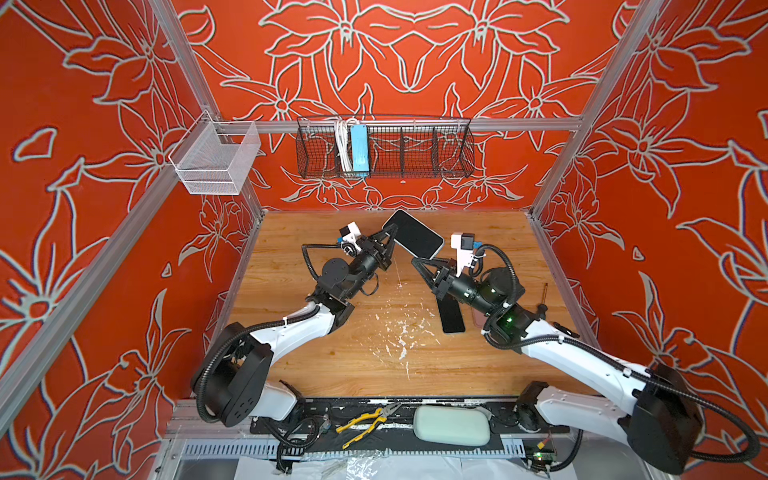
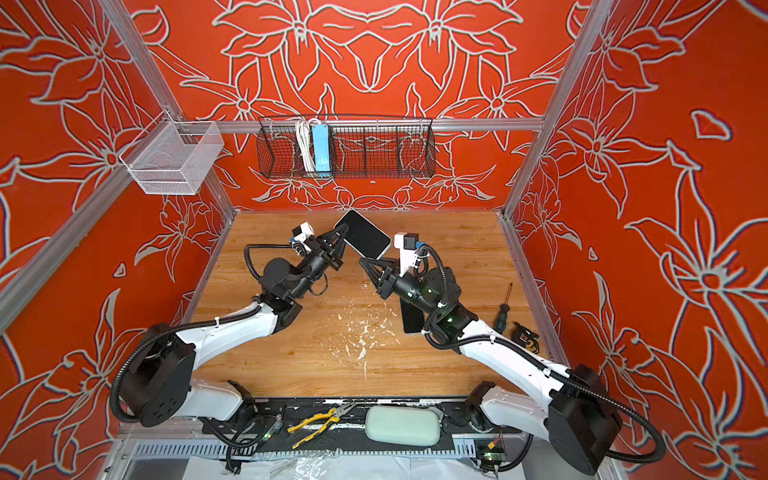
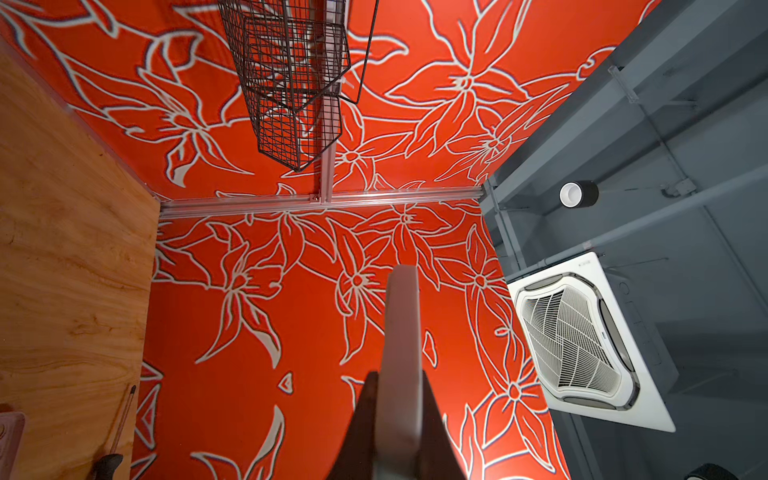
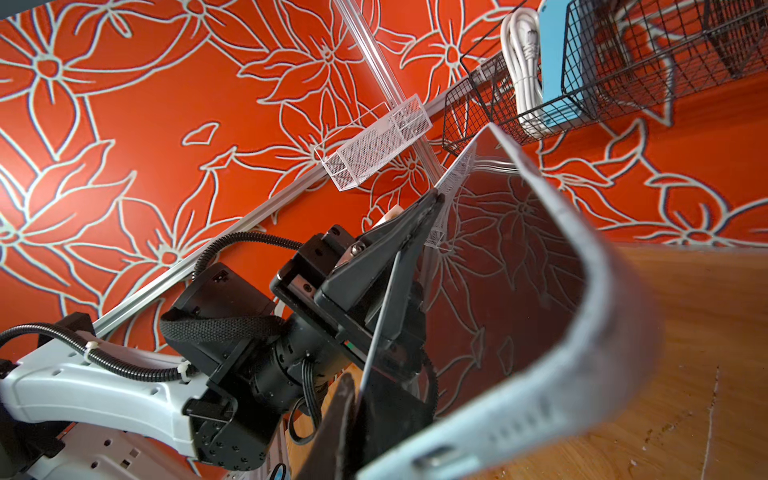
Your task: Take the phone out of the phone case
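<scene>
A phone (image 1: 415, 232) with a dark glossy screen sits in a pale phone case (image 1: 439, 245) and hangs tilted above the back of the wooden table in both top views. My left gripper (image 1: 390, 232) is shut on its upper left edge. In the left wrist view the case's grey side (image 3: 402, 316) runs up between the two dark fingers (image 3: 361, 415). My right gripper (image 1: 415, 261) is shut on the lower right end near the corner. The right wrist view shows the screen (image 4: 507, 257), the case rim (image 4: 602, 332) curving round it, and a thin edge caught at my right gripper (image 4: 359, 386).
A black slab (image 1: 451, 318) lies flat on the table under the right arm. A screwdriver (image 2: 504, 311) and a small black tool (image 2: 525, 334) lie by the right wall. A black wire basket (image 1: 384, 149) and a white mesh basket (image 1: 216, 160) hang on the rails. Pliers (image 1: 365, 419) and a pale pouch (image 1: 452, 424) sit at the front.
</scene>
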Controlling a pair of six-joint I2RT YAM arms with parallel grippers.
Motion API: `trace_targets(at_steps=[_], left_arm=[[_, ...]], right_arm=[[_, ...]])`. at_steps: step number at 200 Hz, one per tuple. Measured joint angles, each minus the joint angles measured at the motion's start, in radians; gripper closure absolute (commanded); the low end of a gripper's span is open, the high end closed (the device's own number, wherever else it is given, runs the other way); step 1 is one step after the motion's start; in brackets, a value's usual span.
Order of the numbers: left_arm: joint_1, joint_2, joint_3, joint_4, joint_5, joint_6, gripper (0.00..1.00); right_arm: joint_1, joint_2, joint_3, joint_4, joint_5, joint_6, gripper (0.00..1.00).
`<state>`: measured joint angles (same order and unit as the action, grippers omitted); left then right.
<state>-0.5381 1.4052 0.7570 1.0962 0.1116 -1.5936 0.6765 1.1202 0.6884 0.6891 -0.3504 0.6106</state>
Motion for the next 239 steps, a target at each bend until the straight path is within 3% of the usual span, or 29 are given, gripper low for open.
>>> trace_targets(at_steps=[103,239], left_arm=[[-0.022,0.021,0.021,-0.016,-0.018,-0.062,1.0],[-0.066,0.039,0.051,-0.019,-0.067,-0.088,1.0]], right_arm=[[0.001,-0.001,-0.018,0.035,0.039,-0.101,0.82],[-0.024,-0.033,-0.044,0.059,0.051,-0.14,0.82]])
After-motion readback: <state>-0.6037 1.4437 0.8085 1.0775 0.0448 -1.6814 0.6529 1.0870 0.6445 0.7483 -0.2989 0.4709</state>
